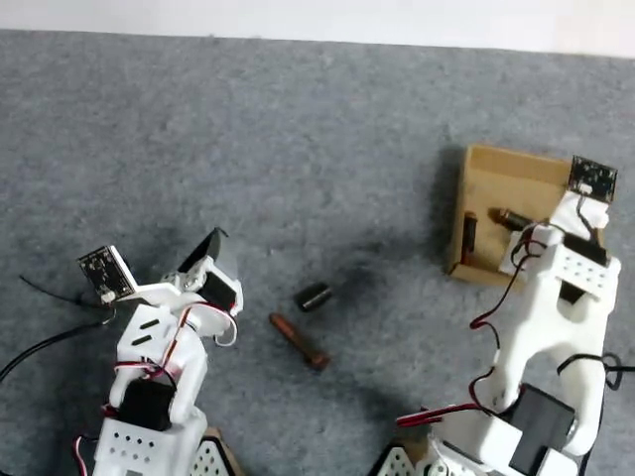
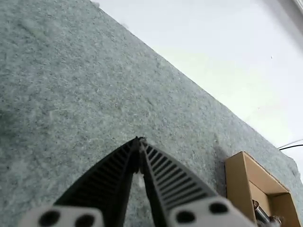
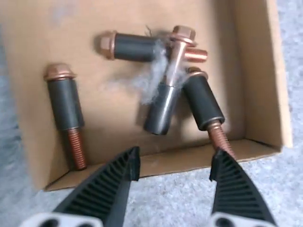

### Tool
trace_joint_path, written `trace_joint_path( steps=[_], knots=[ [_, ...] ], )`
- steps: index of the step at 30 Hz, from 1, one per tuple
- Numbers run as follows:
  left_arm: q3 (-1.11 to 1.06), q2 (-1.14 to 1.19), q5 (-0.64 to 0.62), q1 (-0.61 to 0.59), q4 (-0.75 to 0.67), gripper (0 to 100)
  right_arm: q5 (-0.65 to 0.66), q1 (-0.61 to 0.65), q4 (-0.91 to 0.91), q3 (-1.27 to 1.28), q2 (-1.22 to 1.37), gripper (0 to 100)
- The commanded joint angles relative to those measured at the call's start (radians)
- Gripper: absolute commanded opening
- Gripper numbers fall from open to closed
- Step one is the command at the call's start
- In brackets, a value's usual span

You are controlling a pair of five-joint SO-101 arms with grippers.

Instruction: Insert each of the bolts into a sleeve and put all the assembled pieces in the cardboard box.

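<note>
Cardboard box (image 3: 42,33) holds 4 assembled pcs (image 3: 64,101) w/ right claw (image 3: 175,158) wide open & empty over it; left claw (image 2: 139,142) shut, empty.

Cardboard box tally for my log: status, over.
Left gripper shut, right gripper open above cardboard box. Four assembled pieces inside. One bolt, one sleeve loose on mat.

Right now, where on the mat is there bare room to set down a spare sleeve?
The mat is bare along its far side, beyond the left gripper. Also bare: the strip between the loose sleeve and the cardboard box. Crowded: around the loose bolt between the arms, and inside the box, where assembled pieces lie by the right gripper.
</note>
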State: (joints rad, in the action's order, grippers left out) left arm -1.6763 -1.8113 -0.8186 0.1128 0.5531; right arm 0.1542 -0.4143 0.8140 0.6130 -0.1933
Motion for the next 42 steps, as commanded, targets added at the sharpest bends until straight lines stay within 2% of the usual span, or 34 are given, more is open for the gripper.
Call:
trace_joint_path(
  steps=[1,5,11,20,28,33,38,42],
  knots=[
    [-0.021,-0.01,0.006,-0.013,0.003,0,-0.006,-0.022,-0.11,0.022,0.022,22.1],
    [-0.021,-0.01,0.006,-0.013,0.003,0,-0.006,-0.025,-0.196,0.03,0.151,22.1],
    [-0.021,-0.01,0.006,-0.013,0.003,0,-0.006,-0.053,-0.2,-0.028,0.286,22.1],
    [-0.021,-0.01,0.006,-0.013,0.003,0,-0.006,-0.166,-0.197,-0.13,0.292,22.1],
    [-0.021,-0.01,0.006,-0.013,0.003,0,-0.012,-0.166,-0.197,-0.128,0.251,22.1],
    [-0.021,-0.01,0.006,-0.013,0.003,0,-0.012,-0.107,-0.182,-0.117,0.18,22.1],
    [-0.021,-0.01,0.006,-0.019,0.003,0,-0.012,0.002,-0.038,-0.088,0.087,22.1],
    [-0.021,-0.012,0.006,-0.071,-0.003,0,-0.014,0.101,0.062,-0.064,0.001,22.1]
  ],
)
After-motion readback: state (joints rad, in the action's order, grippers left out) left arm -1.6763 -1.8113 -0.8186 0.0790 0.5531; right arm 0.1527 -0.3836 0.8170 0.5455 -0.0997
